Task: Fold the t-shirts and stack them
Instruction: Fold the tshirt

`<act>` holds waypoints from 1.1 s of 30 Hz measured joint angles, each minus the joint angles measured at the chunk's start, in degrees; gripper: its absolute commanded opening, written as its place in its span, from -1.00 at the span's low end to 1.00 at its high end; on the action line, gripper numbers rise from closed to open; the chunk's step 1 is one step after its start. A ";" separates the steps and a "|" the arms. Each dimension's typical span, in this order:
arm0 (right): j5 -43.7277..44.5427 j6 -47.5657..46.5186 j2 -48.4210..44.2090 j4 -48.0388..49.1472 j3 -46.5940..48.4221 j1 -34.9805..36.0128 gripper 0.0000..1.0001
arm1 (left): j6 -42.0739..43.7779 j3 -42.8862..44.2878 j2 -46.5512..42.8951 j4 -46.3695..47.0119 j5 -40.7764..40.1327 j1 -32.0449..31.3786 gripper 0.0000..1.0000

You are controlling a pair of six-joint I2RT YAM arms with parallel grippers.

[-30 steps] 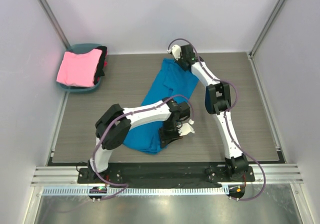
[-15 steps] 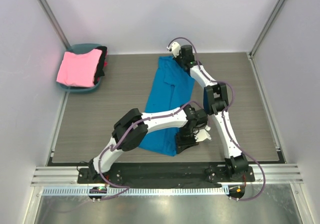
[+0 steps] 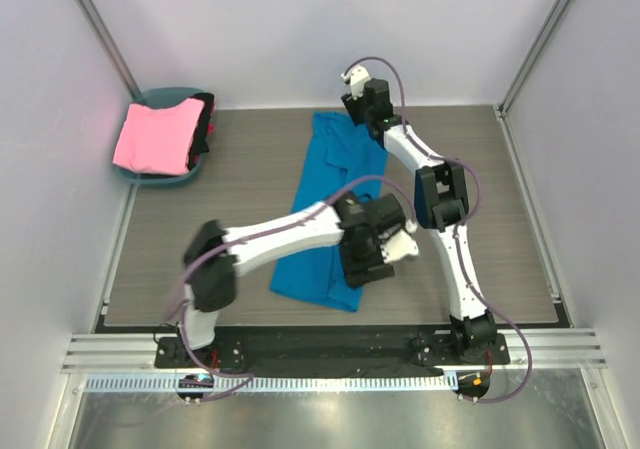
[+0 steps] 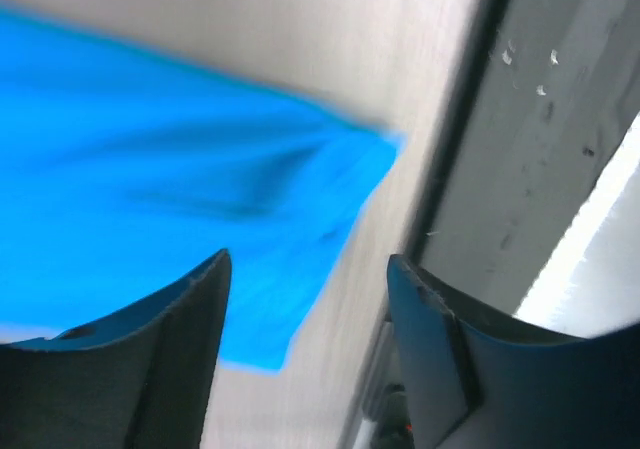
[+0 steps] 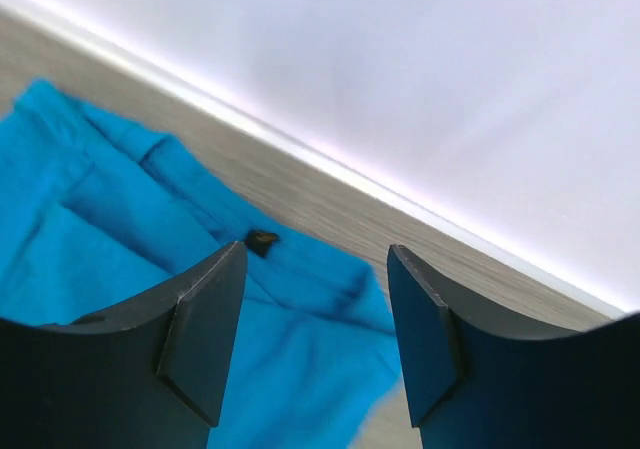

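- Both hands have released since the earlier frame; left hand point(image 4: 308, 269) and right hand point(image 5: 315, 259) stand open and empty.
- Blue t-shirt point(image 3: 335, 204) lies lengthwise mid-bench, far edge toward near edge.
- Judged: lengthwise fold laid; next move needs a regrasp at one end.

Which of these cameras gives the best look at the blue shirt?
The overhead view: the blue shirt shows nearly whole, only partly crossed by the left arm. The left wrist view shows one blurred corner, the right wrist view just its far end.
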 measured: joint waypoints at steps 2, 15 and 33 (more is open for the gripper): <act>2.49 1.88 -6.21 1.07 -4.94 0.13 0.30 | 0.42 -0.46 -8.81 2.05 -4.02 1.22 0.43; -5.46 20.48 -59.67 -10.58 -41.11 0.66 0.31 | -12.31 -16.00 -34.42 8.20 -5.27 16.20 0.27; -27.28 36.41 -78.64 -31.01 -80.39 -0.55 0.37 | -37.48 -36.24 -21.57 32.57 15.72 23.10 0.08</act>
